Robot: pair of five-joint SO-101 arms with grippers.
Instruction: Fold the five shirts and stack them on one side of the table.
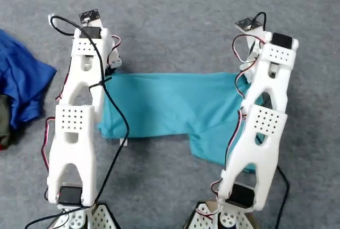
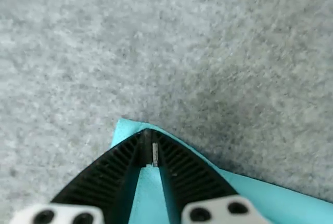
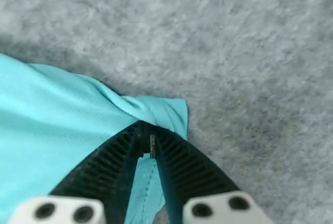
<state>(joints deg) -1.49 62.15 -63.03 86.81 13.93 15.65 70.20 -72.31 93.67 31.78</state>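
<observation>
room: bare grey table (image 1: 175, 32) across upper frame and bottom centre; blue shirt (image 1: 21, 80) heaped at left edge, apart | teal shirt (image 1: 170, 104): centre frame, spread wide, sleeve jutting lower right | left gripper (image 2: 149, 136): pinched closed on its upper-left corner | right gripper (image 3: 147, 129): pinched closed on its upper-right corner, cloth twisted there

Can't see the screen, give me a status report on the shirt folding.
Left gripper shut on teal shirt corner. Right gripper shut on opposite corner. Shirt spread on table. Blue shirt aside, not blocking.
</observation>
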